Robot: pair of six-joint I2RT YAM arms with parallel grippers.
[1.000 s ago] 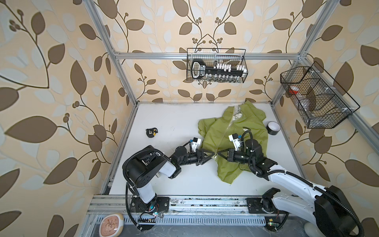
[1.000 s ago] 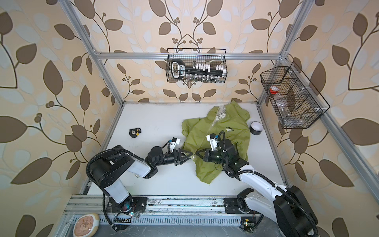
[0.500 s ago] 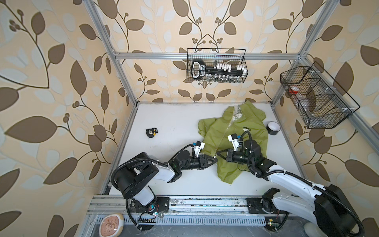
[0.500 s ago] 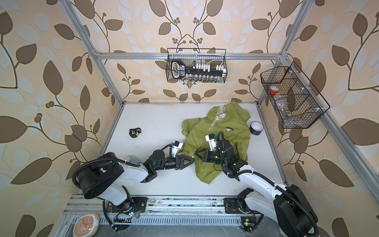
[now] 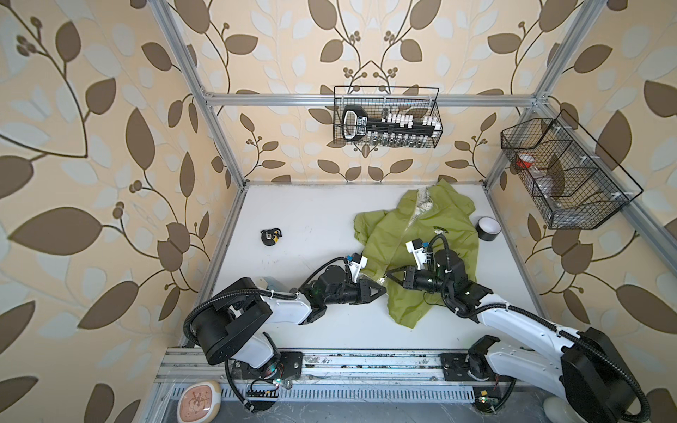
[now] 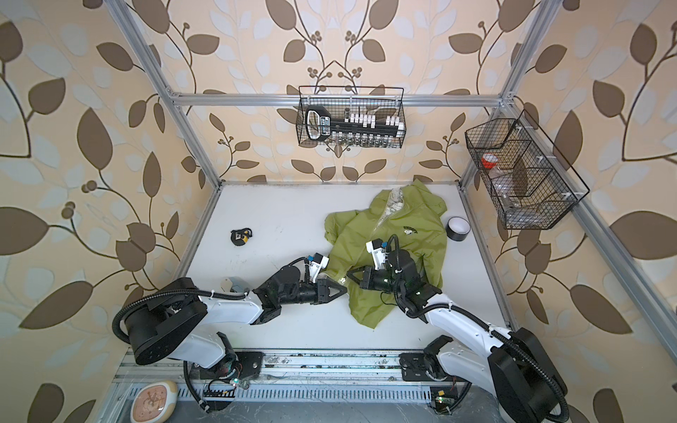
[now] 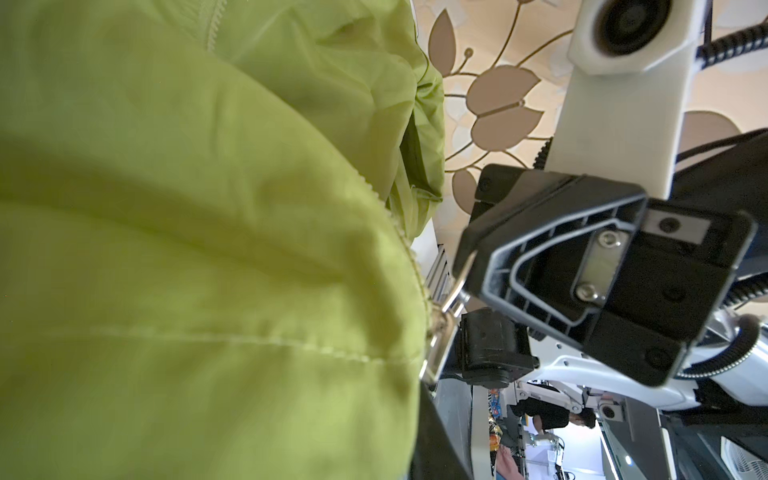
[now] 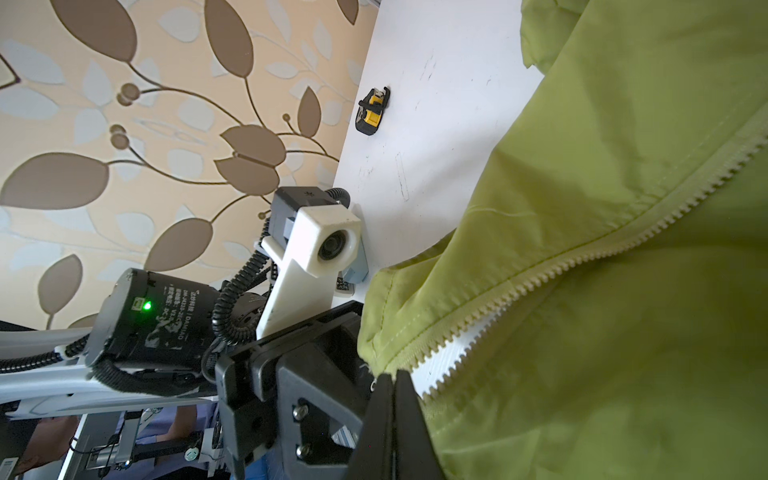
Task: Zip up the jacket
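two sets of jaws meet at the bottom hem of the jacket (image 5: 454, 219). right gripper (image 8: 390, 380): jaws clenched, and the left wrist view shows their tip pinching the metal zipper pull (image 7: 455, 286). left gripper (image 5: 382, 289): over the last second it has advanced to the hem beside the pull, and its jaws have drawn in from a visible spread. whether they grip cloth yet i cannot tell. judgement: the hem is being anchored so the pull can be drawn up; zipping has not begun. the jacket lies unmoved on the table (image 5: 311, 219), right of centre, with pale lining showing at the collar in both top views. only the right wrist view shows the zipper teeth (image 8: 582, 257) standing apart near the hem. only the left wrist view shows the pull.
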